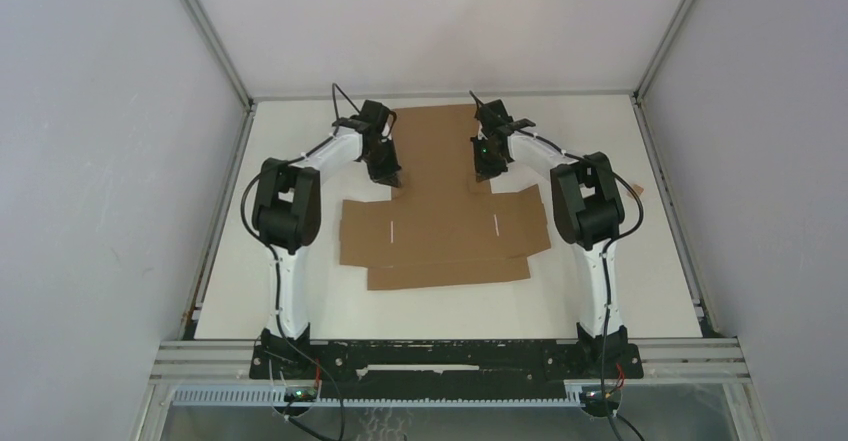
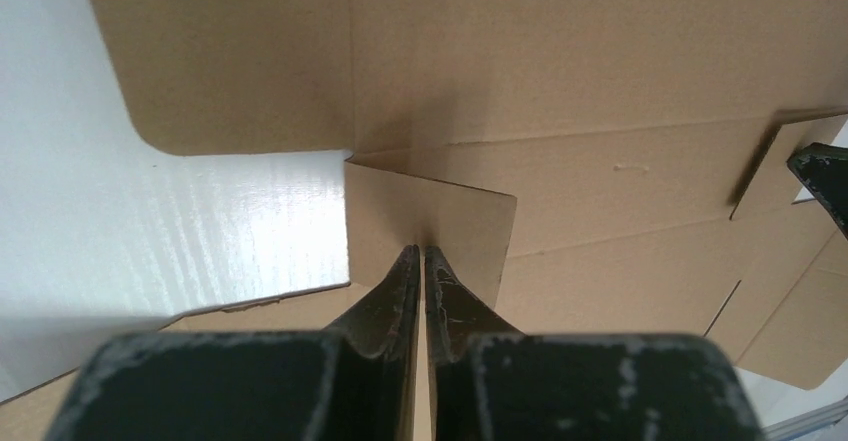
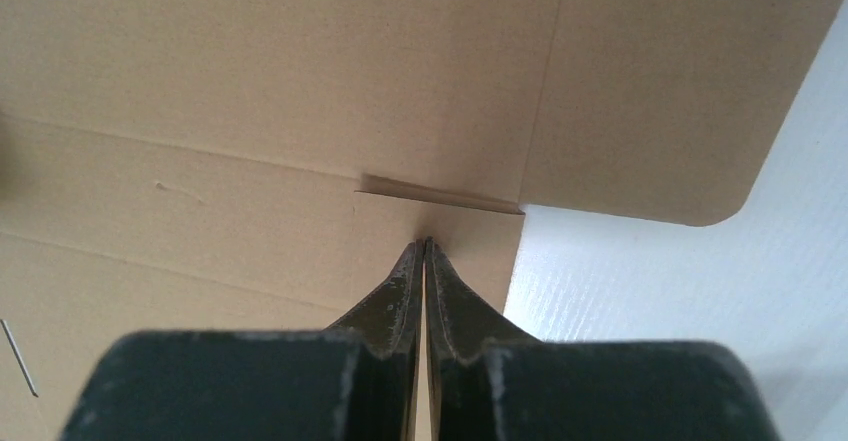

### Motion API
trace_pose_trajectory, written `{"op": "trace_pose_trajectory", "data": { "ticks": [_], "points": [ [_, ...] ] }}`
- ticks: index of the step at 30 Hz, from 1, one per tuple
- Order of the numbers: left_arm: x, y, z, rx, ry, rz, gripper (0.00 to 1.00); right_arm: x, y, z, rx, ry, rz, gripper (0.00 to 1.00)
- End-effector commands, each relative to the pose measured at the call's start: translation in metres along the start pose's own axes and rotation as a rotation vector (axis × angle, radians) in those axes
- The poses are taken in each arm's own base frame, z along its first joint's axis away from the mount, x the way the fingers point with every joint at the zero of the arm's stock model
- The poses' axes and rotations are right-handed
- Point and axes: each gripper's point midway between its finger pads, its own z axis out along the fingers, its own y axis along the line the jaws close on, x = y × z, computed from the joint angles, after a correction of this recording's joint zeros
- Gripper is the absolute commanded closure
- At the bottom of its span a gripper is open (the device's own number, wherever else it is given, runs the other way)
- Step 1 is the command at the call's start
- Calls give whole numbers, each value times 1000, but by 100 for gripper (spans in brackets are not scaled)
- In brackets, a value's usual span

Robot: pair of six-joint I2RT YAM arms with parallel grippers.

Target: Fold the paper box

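The paper box (image 1: 440,231) is seen lying flat and unfolded at the centre of the white counter (image 1: 600,141). The left gripper (image 1: 388,173) is closed to a sliver on a small raised tab (image 2: 450,216) at the upper left of the blank. The right gripper (image 1: 485,171) is shut the same way, apparently on the matching tab (image 3: 440,194). Trouble could be expected if the thin tabs are pulled unevenly: one could tear or slip free, and the sheet could be skewed. No brand, label or writing can be read.
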Motion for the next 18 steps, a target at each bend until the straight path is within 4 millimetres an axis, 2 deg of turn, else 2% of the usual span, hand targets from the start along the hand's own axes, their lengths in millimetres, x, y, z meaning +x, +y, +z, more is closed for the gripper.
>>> {"op": "trace_pose_trajectory", "data": {
  "ticks": [1, 18],
  "points": [
    [1, -27, 6, 46, 0, 9, 91, 5, 14, 9, -21, 22, -15, 90],
    [14, -27, 24, 21, 36, -3, 90, 17, 12, 17, -6, 56, -16, 90]
  ]
}}
